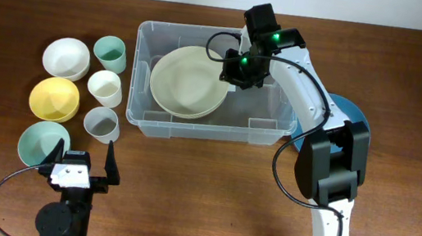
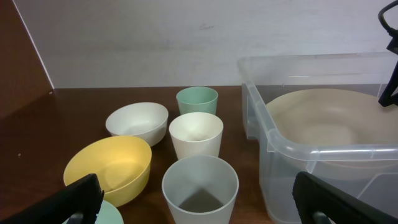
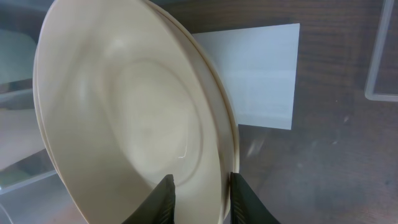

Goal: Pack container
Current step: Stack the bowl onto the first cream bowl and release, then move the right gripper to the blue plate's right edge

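The clear plastic container (image 1: 193, 129) stands at the middle of the table, its white label (image 3: 261, 74) showing through the base. A large cream plate (image 1: 189, 82) lies inside it, leaning toward the left. My right gripper (image 1: 240, 71) reaches into the container at the plate's right rim. In the right wrist view its fingers (image 3: 202, 186) straddle the rim of the plate (image 3: 124, 112) with a gap, slightly open. My left gripper (image 1: 86, 153) rests wide open at the front left, holding nothing, facing the grey cup (image 2: 199, 186) and the container (image 2: 323, 152).
Left of the container stand a white bowl (image 1: 66, 57), a yellow bowl (image 1: 55, 99), a pale green bowl (image 1: 42, 142), a green cup (image 1: 110, 53), a cream cup (image 1: 104, 87) and a grey cup (image 1: 101, 123). A blue plate (image 1: 354, 113) lies right of the container, under the right arm.
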Available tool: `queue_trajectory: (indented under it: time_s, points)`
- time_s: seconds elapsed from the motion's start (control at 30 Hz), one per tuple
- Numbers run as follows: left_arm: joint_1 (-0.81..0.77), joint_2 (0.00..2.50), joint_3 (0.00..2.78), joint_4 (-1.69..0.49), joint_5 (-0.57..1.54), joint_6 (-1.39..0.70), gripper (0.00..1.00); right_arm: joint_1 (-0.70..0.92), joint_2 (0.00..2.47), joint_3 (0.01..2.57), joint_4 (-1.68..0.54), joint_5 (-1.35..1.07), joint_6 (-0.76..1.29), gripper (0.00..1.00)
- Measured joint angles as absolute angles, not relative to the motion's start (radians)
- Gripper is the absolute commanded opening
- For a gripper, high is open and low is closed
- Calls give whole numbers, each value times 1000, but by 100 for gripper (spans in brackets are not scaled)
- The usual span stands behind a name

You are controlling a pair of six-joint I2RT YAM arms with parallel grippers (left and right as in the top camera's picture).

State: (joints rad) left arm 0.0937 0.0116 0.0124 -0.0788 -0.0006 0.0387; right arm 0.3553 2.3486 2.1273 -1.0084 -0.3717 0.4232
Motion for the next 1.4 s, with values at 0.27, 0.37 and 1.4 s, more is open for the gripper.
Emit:
queue_trajectory:
  time_s: [0.27,0.37,1.4]
  points:
    - [94,12,12,-79,-1,39,100,355,2349,2127,-1008,-371,426,4]
    - [94,12,12,-79,-1,39,100,354,2349,2127,-1008,-371,426,4]
    - [94,12,12,-79,-1,39,100,4,2122,2180,-1146,-361,422,51]
